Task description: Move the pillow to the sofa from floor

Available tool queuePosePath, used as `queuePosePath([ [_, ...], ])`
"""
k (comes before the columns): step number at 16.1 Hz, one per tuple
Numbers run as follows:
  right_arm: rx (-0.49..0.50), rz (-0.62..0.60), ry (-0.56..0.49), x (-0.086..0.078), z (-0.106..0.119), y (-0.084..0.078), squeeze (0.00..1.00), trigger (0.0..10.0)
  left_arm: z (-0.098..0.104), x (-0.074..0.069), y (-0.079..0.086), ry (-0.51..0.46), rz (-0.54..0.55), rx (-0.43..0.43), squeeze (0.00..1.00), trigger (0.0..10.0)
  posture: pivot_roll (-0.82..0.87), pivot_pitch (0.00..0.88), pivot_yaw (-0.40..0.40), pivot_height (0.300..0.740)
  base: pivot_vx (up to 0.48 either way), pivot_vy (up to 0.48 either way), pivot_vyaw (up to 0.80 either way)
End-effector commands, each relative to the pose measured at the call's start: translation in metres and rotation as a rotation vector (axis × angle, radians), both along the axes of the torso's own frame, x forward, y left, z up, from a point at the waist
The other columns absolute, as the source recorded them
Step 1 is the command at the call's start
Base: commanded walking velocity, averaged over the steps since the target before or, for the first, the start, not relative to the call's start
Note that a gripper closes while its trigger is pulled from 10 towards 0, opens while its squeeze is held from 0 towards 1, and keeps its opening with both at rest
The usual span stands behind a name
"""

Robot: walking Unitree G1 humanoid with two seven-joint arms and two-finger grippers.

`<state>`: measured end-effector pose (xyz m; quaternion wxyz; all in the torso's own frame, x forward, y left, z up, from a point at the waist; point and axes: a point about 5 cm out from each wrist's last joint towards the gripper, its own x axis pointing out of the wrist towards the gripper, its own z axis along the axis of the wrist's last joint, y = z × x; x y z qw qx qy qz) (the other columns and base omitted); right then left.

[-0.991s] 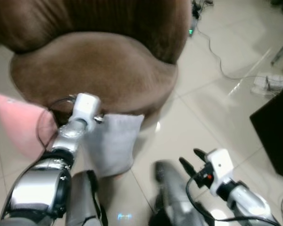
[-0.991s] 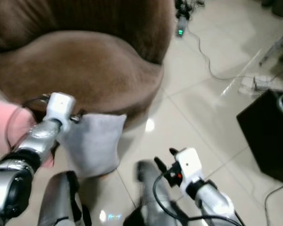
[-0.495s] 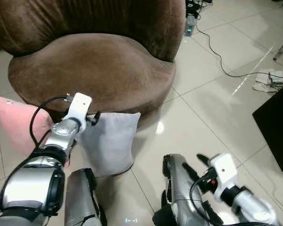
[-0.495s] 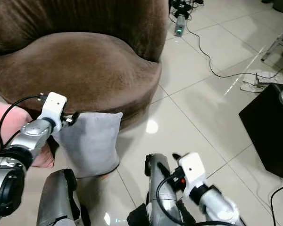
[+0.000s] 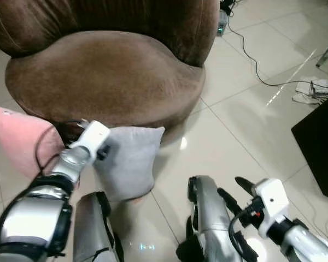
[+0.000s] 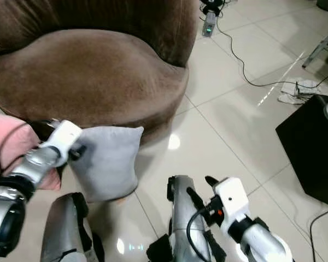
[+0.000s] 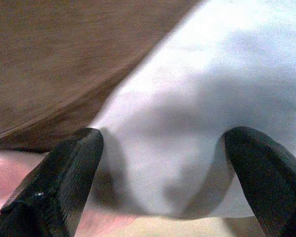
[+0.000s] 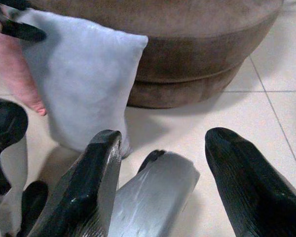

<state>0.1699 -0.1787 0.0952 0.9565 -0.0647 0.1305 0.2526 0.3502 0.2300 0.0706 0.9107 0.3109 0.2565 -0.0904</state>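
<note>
Leaning against the round brown velvety sofa (image 5: 104, 76) at 6 o'clock, a soft grey square pillow (image 5: 128, 161) stands upright. The left gripper (image 7: 158, 168) spreads wide around its top edge; the right gripper (image 8: 163, 182) hangs open, empty.

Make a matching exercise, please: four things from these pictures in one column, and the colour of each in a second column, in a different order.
Things:
1. pillow leaning against the sofa, at the left gripper
2. second pillow on the robot's left
3. sofa
4. box on the robot's right

Colours:
A. brown
B. black
C. light grey
D. pink

Pairs: 1-C, 2-D, 3-A, 4-B
</note>
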Motion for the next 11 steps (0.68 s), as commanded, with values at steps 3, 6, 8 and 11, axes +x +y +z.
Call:
queuePosePath([
  [3, -0.012, -0.018, 0.029, -0.016, 0.006, -0.006, 0.00, 10.0, -0.018, -0.008, -0.015, 0.055, -0.026, 0.026, 0.00, 10.0, -0.48, 0.300, -0.117, 0.520, 0.000, 0.000, 0.00],
  [6, -0.022, -0.033, 0.046, -0.024, 0.011, -0.010, 0.00, 10.0, -0.025, -0.011, -0.023, 0.064, -0.013, 0.018, 0.00, 0.0, -0.51, 0.311, -0.132, 0.520, 0.000, 0.000, 0.00],
  [8, -0.029, -0.038, 0.062, -0.029, 0.012, -0.011, 0.00, 10.0, -0.030, -0.014, -0.026, 0.066, 0.029, -0.026, 0.00, 0.0, -0.52, 0.321, -0.140, 0.520, 0.000, 0.000, 0.00],
  [11, -0.035, -0.049, 0.081, -0.033, 0.013, -0.014, 0.00, 10.0, -0.036, -0.019, -0.025, 0.046, 0.112, -0.105, 0.00, 0.0, -0.52, 0.332, -0.147, 0.520, 0.000, 0.000, 0.00],
])
